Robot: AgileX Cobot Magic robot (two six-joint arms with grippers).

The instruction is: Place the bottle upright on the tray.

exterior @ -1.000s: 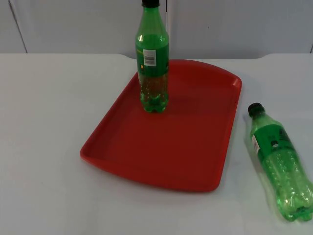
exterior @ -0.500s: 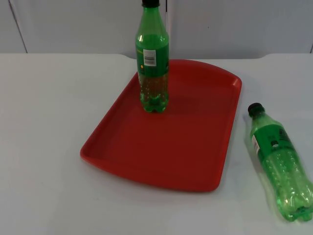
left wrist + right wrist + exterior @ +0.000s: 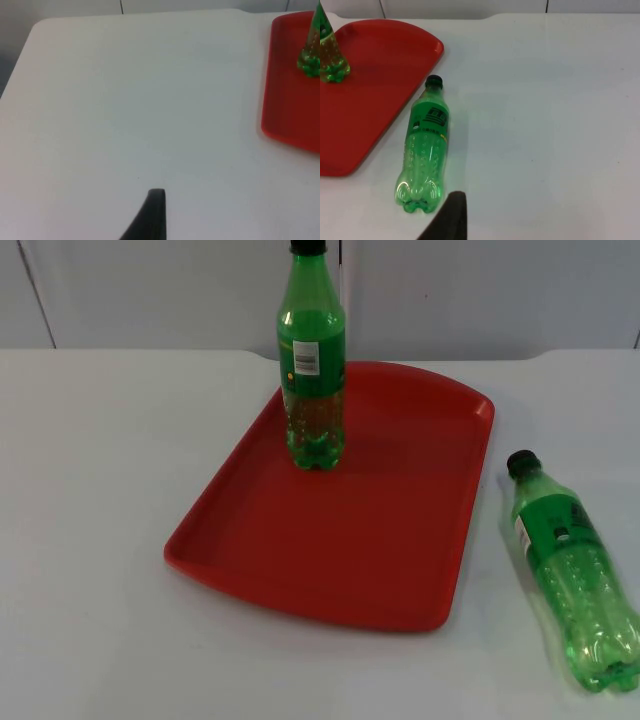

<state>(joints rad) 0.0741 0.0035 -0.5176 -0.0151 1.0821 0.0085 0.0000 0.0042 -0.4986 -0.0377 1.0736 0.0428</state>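
On tray (image 3: 400,540) we see one bottle (image 3: 312,370) upright; second bottle (image 3: 572,570) lies on table (image 3: 90,490) beside it. Left claw (image 3: 150,220), right claw (image 3: 447,220): both open, holding nothing.

You are looking at a robot test bench in a lab, not a home or a shop. The white tabletop (image 3: 90,540) is plain and unmarked, and its far edge meets a grey partition wall (image 3: 480,290) built of flat panels with thin vertical seams between them. What sits on it reads as a staged trial: a red plastic tray (image 3: 340,540) near the middle of the tabletop, one green soda bottle (image 3: 312,360) standing upright at the tray's far edge, and a second green soda bottle (image 3: 572,570) lying on its side on the tabletop near the right edge, just beside the tray
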